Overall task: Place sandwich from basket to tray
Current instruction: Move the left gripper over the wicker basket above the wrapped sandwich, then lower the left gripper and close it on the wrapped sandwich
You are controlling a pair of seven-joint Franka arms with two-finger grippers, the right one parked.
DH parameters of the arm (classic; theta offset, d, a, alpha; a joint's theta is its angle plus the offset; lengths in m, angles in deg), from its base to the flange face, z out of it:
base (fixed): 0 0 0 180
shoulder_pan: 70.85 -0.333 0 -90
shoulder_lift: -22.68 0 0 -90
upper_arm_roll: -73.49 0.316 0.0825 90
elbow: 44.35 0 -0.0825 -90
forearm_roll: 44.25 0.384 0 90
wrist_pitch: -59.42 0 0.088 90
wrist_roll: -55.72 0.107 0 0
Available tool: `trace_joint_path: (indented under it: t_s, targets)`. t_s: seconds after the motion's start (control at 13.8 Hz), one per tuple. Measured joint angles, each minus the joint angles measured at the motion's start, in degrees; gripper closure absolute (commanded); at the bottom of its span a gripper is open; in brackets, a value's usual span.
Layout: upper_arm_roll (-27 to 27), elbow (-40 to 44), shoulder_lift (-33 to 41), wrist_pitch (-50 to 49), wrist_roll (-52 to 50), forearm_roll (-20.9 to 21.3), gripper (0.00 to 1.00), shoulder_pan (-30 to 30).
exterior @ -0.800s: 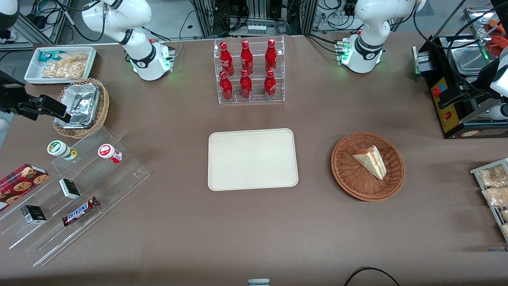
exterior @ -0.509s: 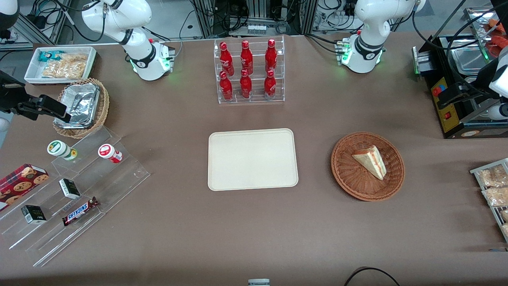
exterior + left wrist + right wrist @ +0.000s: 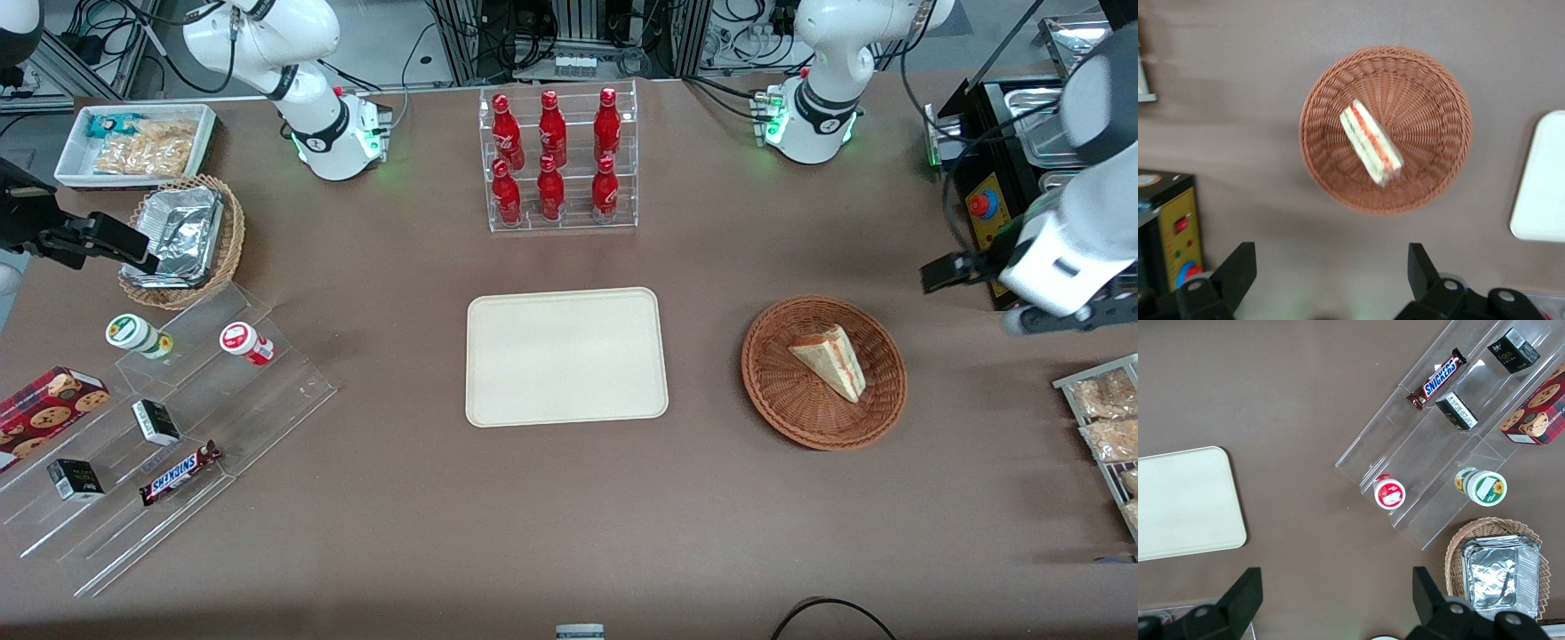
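Note:
The sandwich, a pale bread wedge with red and green filling, lies in the round reddish-brown basket toward the working arm's end of the table. The cream tray sits flat at the table's middle and carries nothing. The left arm's gripper hangs above the table beside the basket, slightly farther from the front camera than it. The left wrist view shows the gripper open, its fingers wide apart over bare cloth. There the sandwich lies in the basket, apart from the fingers, and the tray shows at the edge.
A clear rack of red bottles stands farther from the camera than the tray. A black machine with a red button sits close to the left arm. Snack packets lie at the working arm's end. An acrylic stepped shelf and a tan foil basket occupy the parked arm's end.
The left arm has swung in from the table's end toward the basket and now covers part of the black machine. The sandwich, basket and tray have not moved.

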Motion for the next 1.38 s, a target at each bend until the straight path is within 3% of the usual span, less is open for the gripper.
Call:
trace_joint_path:
  t_s: [0.22, 0.58, 0.87, 1.38]
  targets:
    - [0.0, -12.3, 0.2, 14.9, -3.8, 0.0, 0.00, 0.0]
    - [-0.3, -26.4, 0.3, 35.6, -25.6, -0.1, 0.00, 2.2]
    - [-0.3, -29.1, -0.1, 37.2, -36.6, -0.1, 0.00, 3.8]
    - [-0.3, -29.7, -6.4, 43.8, -41.7, -0.1, 0.00, 4.0]
